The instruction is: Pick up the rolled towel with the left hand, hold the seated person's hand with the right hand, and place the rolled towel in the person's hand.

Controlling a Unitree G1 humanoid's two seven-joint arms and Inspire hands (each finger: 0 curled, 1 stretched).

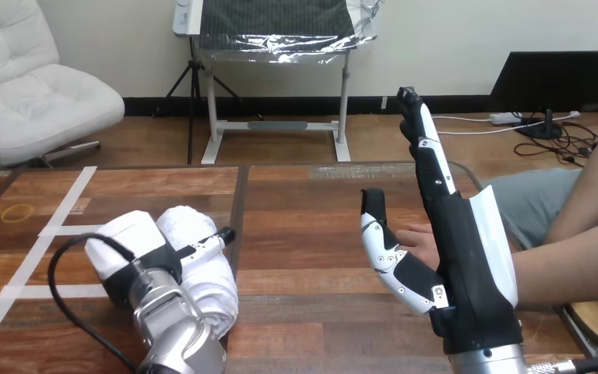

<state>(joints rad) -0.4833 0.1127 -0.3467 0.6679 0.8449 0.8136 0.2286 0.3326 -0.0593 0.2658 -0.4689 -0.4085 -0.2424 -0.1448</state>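
Left hand (128, 249) on white rolled cloth towel (212, 280), grip can't tell; right hand (467, 257) upright, fingers straight, empty, beside person's hand (419, 237).

I see the white rolled towel (210, 276) lying on its side at the table's (311, 226) left. The person's hand (419, 236) seems to rest on the table at right, largely hidden.

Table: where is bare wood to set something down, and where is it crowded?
Free: the middle of the table, between the rolled towel and the right hand. Crowded: the left hand at the towel; the person's hand beside the right hand.
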